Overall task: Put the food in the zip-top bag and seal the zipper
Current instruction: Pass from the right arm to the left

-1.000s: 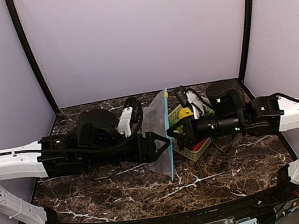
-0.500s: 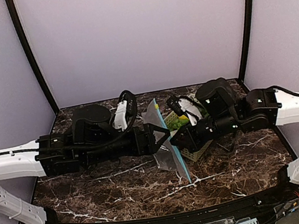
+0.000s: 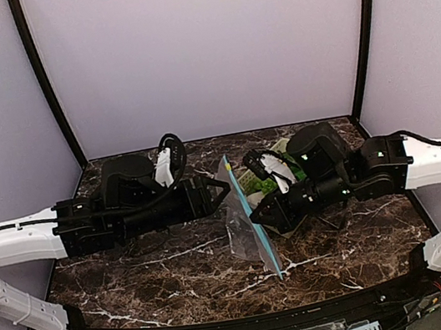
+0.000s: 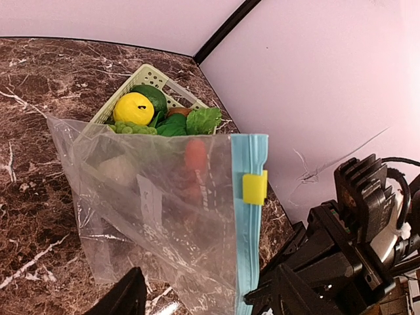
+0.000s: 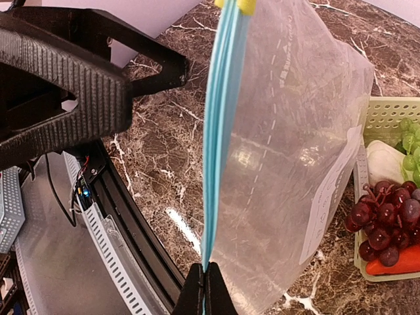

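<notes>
Zip-top bag point(image 3: 244, 229), marble tabletop point(image 3: 137, 272), lilac walls point(image 3: 201, 49)

- the left arm point(image 3: 87, 225) lies low and outstretched towards the bag point(image 3: 245, 233).
- the left gripper point(image 3: 224, 188) is spread wide just beside the bag's upper end.
- the right arm point(image 3: 374, 173) reaches in from the bag's other side.
- the right gripper point(image 5: 203, 290) is pinched tight on the bag's blue strip point(image 5: 213, 131).

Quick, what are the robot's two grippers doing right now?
Left gripper: open, holding nothing.
Right gripper: closed on the zipper of the bag.
</notes>
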{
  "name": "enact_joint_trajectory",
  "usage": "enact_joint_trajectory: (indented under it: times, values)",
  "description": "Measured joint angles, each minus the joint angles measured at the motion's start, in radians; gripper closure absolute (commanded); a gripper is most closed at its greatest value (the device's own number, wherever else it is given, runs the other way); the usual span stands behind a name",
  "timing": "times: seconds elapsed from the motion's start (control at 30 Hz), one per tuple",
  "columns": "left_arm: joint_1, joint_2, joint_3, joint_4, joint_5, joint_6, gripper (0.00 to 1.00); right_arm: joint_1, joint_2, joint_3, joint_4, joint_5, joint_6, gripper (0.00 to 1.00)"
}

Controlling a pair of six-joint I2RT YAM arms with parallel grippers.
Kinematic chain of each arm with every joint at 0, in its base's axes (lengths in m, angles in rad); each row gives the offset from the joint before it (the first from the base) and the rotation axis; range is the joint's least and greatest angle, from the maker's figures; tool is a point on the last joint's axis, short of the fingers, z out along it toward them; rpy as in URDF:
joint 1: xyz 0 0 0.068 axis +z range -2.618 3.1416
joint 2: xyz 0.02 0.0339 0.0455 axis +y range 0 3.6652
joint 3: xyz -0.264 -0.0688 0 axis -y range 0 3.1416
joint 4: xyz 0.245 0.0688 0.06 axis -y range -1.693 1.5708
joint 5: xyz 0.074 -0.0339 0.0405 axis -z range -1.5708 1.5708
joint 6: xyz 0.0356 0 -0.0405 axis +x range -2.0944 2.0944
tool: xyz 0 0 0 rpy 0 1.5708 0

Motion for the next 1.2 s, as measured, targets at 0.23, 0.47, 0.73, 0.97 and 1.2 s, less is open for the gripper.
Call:
enact_joint_trajectory:
  times: [0.23,0.47,0.73,0.97,1.2]
  values:
    - [0.009,0.01,0.001,0.018,0.025,0.0,0.31,0.001,0.0,-0.001,0.002,-0.011,0.0,1.0]
    - [0.029,0.035,0.015,0.04,0.057,0.001,0.3,0.002,0.0,-0.001,0.006,-0.014,0.0,1.0]
    - [0.043,0.066,0.018,0.055,0.078,-0.005,0.4,0.008,0.0,-0.002,0.009,-0.017,0.0,1.0]
    - [0.049,0.081,0.018,0.063,0.093,-0.01,0.58,0.01,0.001,-0.008,0.014,-0.017,0.0,1.0]
    - [0.05,0.09,0.018,0.082,0.111,-0.023,0.67,0.01,0.002,-0.01,0.016,-0.018,0.0,1.0]
